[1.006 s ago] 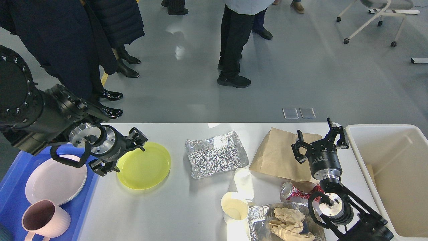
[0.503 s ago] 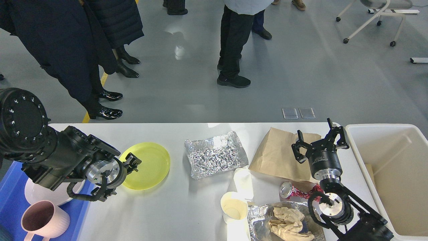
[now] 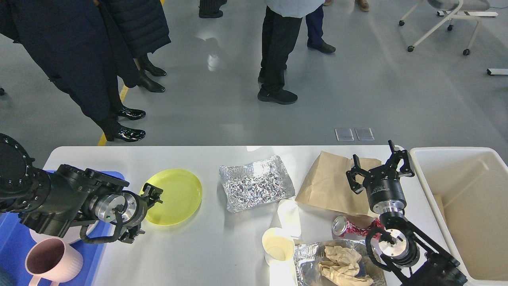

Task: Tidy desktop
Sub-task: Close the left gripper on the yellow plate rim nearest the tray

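Head view – white desktop [image 3: 206,254], grey floor behind; both hands [image 3: 146,212] [image 3: 379,165] spread, empty.

You can count one yellow plate [image 3: 172,196], two foil trays [image 3: 256,182] [image 3: 307,258], one paper bag [image 3: 333,186], one pink mug [image 3: 53,260], one crushed can [image 3: 347,227], two white cups [image 3: 279,246] [image 3: 289,217].

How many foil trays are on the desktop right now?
2: one foil tray sits mid-desktop beside the yellow plate; another at the near edge holds crumpled paper, partly cut off.
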You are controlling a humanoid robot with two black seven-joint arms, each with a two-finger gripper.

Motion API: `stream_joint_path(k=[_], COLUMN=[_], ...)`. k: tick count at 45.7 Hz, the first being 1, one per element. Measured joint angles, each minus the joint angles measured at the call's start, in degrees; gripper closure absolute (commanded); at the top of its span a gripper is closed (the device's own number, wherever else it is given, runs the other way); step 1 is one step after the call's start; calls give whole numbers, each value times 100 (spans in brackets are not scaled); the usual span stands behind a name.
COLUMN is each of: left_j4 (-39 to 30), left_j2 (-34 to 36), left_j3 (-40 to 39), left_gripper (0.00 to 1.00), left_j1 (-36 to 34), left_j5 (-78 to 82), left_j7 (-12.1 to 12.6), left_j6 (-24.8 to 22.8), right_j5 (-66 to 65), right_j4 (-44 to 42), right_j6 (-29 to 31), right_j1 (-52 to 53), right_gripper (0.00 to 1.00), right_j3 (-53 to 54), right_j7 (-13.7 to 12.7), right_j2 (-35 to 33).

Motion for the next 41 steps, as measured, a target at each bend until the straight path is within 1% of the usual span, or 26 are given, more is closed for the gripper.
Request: stream_joint_path(k=[6, 9, 12, 19, 22, 26, 30, 35, 41], left_j4=[59, 105, 156, 221, 270, 354, 406, 424, 427], left_j2=[16, 17, 18, 18, 18, 12, 2, 0, 0], left_j3=[-16, -41, -99, -166, -174, -200, -300, -361, -370], left_gripper=[24, 24, 28, 32, 36, 45, 52, 56, 58], left_j1=[38, 110, 187, 251, 259, 324, 402, 457, 471], left_j5=[6, -13, -43, -65, -65, -65, -54, -13, -4], left_j7=[-6, -9, -9, -6, -3, -2, 4, 3, -9], left_j6=[-2, -2, -2, -2, -2, -4, -15, -66, -99], right_j5=[0, 0, 0, 0, 0, 0, 0, 0, 0], right_j4=[-1, -1, -1, -1, -1, -1, -1, -1, -1], right_j6=[0, 0, 0, 0, 0, 0, 0, 0, 0], right_j1=[0, 0, 0, 0, 0, 0, 0, 0, 0], right_gripper=[0, 0, 0, 0, 0, 0, 0, 0, 0], right_j3=[0, 0, 0, 0, 0, 0, 0, 0, 0], right_j7=[0, 0, 0, 0, 0, 0, 0, 0, 0], right_j2=[0, 0, 0, 0, 0, 0, 0, 0, 0])
